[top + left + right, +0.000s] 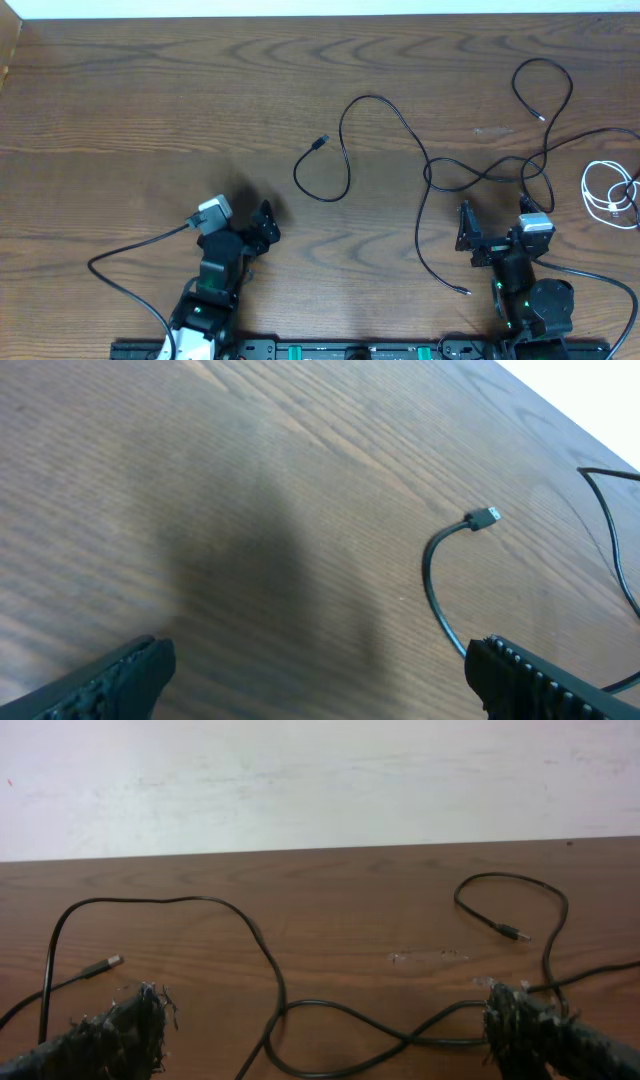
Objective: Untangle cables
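The job was only partly done, as far as I could judge. One long black cable lay loose on the table, looping from its plug in the middle down to a far end near the right arm. It crossed a second black cable in a knot of loops right of the middle. That knot was not pulled apart yet. The white cable sat coiled by itself near the right edge, with a black cord running past it; I could not tell if they touched.

The left gripper was spread wide and held nothing. It sat low on the left, well apart from the plug. The right gripper was wide too and empty. It pointed at the knot, which lay just past its fingers in the wrist view.

I think what was left was to lift one black cable out of the crossing and lay each one apart.
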{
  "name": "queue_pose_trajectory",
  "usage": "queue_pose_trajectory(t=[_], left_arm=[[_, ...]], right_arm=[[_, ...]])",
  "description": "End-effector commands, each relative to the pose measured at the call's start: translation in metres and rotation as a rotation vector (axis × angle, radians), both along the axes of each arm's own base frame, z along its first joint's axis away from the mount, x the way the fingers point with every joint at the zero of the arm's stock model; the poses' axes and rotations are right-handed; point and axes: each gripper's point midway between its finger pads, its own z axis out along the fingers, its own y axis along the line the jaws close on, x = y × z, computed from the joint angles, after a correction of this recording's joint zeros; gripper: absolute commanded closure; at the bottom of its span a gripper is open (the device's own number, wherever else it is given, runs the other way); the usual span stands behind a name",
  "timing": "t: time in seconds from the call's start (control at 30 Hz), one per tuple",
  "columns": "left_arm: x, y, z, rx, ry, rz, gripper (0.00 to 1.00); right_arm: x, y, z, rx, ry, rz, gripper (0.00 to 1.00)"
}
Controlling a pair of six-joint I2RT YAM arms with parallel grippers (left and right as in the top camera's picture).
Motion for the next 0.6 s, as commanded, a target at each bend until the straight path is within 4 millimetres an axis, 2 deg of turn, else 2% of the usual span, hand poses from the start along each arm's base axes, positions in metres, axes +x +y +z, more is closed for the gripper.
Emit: queue_pose_trajectory(t=[0.0,0.5,0.57], left_arm=[[-0.007,0.003,-0.005,0.002,-0.012,-0.005,0.02],[-0.024,0.019,0.006,0.038,-0.037,0.017,0.02],[-0.022,0.018,0.018,0.056,-0.092,-0.004,0.02]], right_arm=[[-0.001,0.002,-0.001,-0.013,-0.001,0.011,0.01],[-0.001,0.002,0.000,-0.013,-0.002,0.011,0.01],[-0.001,0.002,-0.001,-0.013,-0.001,0.011,0.01]])
